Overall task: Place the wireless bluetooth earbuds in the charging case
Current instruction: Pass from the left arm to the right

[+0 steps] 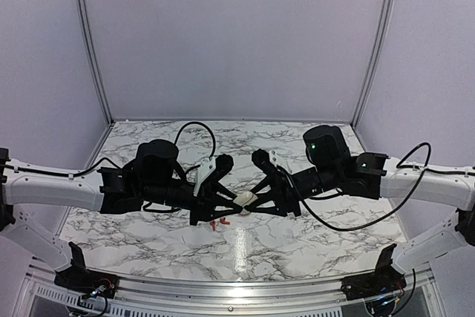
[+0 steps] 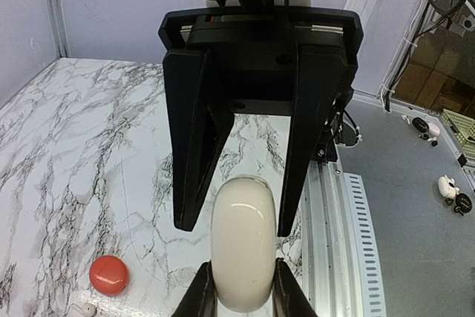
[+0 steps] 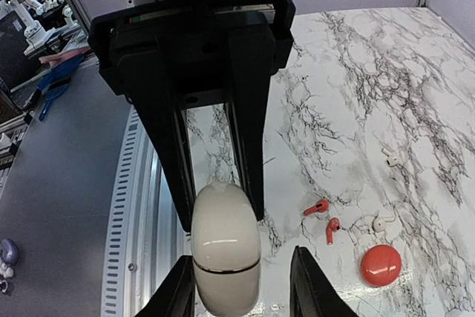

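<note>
The white charging case (image 1: pixel 246 200) hangs above the middle of the table with its lid closed. My left gripper (image 2: pixel 243 287) is shut on the case (image 2: pixel 241 246), one finger on each side. My right gripper (image 3: pixel 243 287) is open around the same case (image 3: pixel 225 246). The case touches its left finger, and a gap stays on the right. The two grippers meet tip to tip. Two red earbuds (image 3: pixel 316 207) (image 3: pixel 332 229) lie side by side on the marble, just to the near left of the case in the top view (image 1: pixel 217 222).
A red ball-like object (image 3: pixel 381 265) lies near the earbuds and also shows in the left wrist view (image 2: pixel 109 275). Two small white earbuds (image 3: pixel 381 222) (image 3: pixel 391 158) lie on the marble. The metal rail at the table's near edge (image 2: pixel 334 235) runs well clear of the case.
</note>
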Controlling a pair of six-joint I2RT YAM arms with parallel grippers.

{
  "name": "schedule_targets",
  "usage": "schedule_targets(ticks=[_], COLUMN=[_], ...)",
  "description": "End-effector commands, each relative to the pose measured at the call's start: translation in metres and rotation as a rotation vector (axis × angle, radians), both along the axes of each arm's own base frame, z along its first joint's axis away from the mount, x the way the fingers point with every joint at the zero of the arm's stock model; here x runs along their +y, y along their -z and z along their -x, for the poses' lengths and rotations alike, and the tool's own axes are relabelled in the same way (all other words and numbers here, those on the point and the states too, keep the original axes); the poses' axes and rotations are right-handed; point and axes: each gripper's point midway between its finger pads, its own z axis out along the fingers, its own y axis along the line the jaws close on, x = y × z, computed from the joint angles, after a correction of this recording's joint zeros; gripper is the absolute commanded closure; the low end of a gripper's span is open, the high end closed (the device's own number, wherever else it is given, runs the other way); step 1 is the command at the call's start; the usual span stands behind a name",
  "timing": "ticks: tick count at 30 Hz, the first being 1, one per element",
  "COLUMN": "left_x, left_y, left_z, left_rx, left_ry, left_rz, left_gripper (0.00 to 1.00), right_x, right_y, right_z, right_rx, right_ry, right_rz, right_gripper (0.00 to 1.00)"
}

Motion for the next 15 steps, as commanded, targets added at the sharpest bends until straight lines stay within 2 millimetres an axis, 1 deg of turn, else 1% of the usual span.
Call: schedule_targets(ticks=[1, 8, 11, 12, 13, 15], left_x=[-0.0062, -0.0075, -0.0082, -0.0081, -0.0078, -0.0058], left_y=[-0.0105, -0.0113, -0.0103, -0.0094, -0.0086, -0.0092], left_z=[0.0014, 0.0019, 0.0021, 0.0017, 0.0008, -0.0025], left_rx=[-0.034, -0.044, -0.045, -0.044, -0.043, -0.05], left_ry=[0.014, 0.011, 0.011, 0.007, 0.001, -0.023], left_rz=[0.029, 0.028, 0.026, 0.023, 0.021, 0.02], left_gripper=[0.98, 0.98, 0.98, 0.96, 0.91, 0.74], right_x=[0.0063, 0.0084, 0.0085, 0.0085, 0.0084, 0.0078], right_y=[-0.0113, -0.0089, -0.0104, -0.0108, -0.0107, -0.0104], right_z=[0.0039, 0.0072, 0.0084, 0.0084, 0.0086, 0.0084], right_rx=[-0.021, -0.021, -0.023, -0.023, -0.022, -0.024], right_ry=[-0.031, -0.043, -0.048, -0.048, -0.049, -0.046], right_rz=[-0.016, -0.006, -0.011, -0.011, -0.011, -0.01], right_gripper=[0.67, 0.77, 0.85, 0.88, 0.92, 0.99])
